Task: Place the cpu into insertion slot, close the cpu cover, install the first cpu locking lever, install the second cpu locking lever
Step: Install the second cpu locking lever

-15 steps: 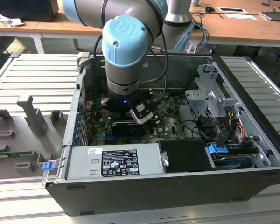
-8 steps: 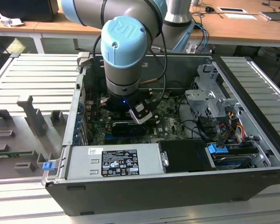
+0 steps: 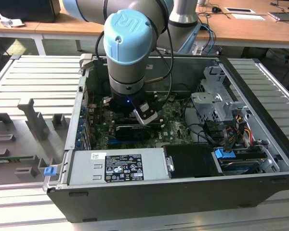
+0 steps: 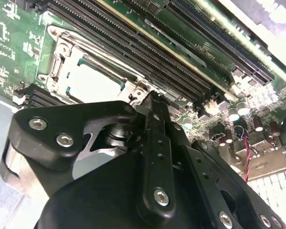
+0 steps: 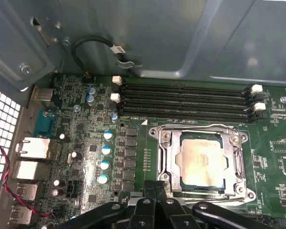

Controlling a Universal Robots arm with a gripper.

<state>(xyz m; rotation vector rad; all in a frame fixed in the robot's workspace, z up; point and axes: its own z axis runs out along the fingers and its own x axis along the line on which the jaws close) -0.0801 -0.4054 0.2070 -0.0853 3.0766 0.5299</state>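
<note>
Looks like the first two steps are already dealt with: the cpu (image 5: 200, 160) is seated flat in the insertion slot (image 5: 201, 127), and the cpu cover (image 5: 169, 152) is folded down over it, with the tan-silver face seen through its window in both wrist views. So the lever stage is judged to be the one in hand, though whether either lever is latched can't really be made out. The gripper (image 5: 155, 200) is parked low at the socket's edge, on the side facing the second bank of memory slots, fingers pressed together with nothing gripped between them. In the second wrist view the gripper (image 4: 152, 98) tip sits just beside the corner of the cover (image 4: 62, 57), touching or not can't be told. For lever work, a small, precise contact would be needed, since room is tight: the memory slots are packed right beside two opposite socket edges, a row of capacitors (image 5: 105, 150) stands near another, and the case wall (image 5: 181, 38) rises beyond one bank of slots. Open space is mostly overhead.
</note>
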